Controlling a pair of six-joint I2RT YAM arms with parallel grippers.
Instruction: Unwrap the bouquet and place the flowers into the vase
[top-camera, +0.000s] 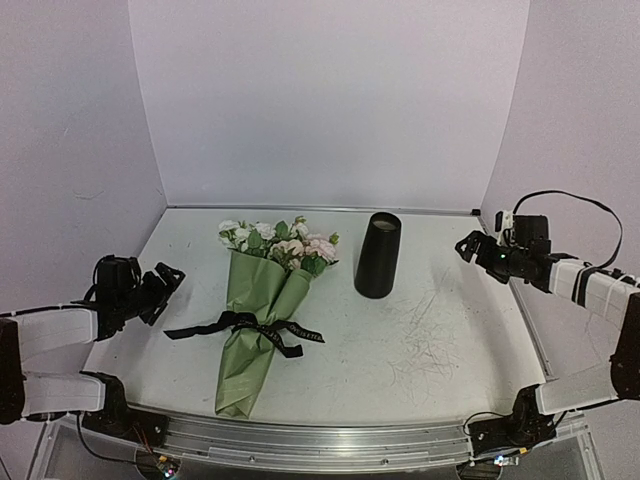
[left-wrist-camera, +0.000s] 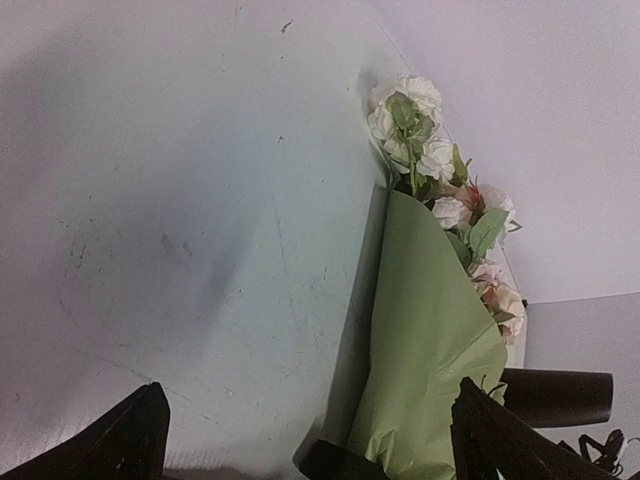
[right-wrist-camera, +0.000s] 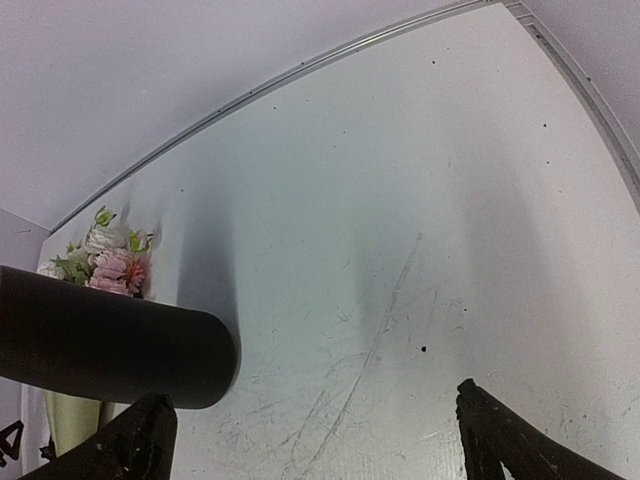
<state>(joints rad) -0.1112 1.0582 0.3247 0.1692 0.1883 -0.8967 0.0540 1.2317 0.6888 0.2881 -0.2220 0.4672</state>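
Note:
The bouquet (top-camera: 262, 320) lies flat on the table, a green paper cone (left-wrist-camera: 425, 350) tied with a black ribbon (top-camera: 245, 328). Its flowers (top-camera: 280, 243), pale pink and white with green leaves, point toward the back wall; they also show in the wrist views (left-wrist-camera: 440, 180) (right-wrist-camera: 108, 262). The black vase (top-camera: 378, 255) stands upright just right of the blooms (right-wrist-camera: 100, 350). My left gripper (top-camera: 163, 287) hovers open at the left, close to the ribbon's left end. My right gripper (top-camera: 470, 245) hangs open at the right, apart from the vase (right-wrist-camera: 315, 450).
The white table (top-camera: 440, 340) is scratched to the right of the vase. A metal rail (top-camera: 330, 432) runs along the near edge. Lavender walls close in the back and both sides.

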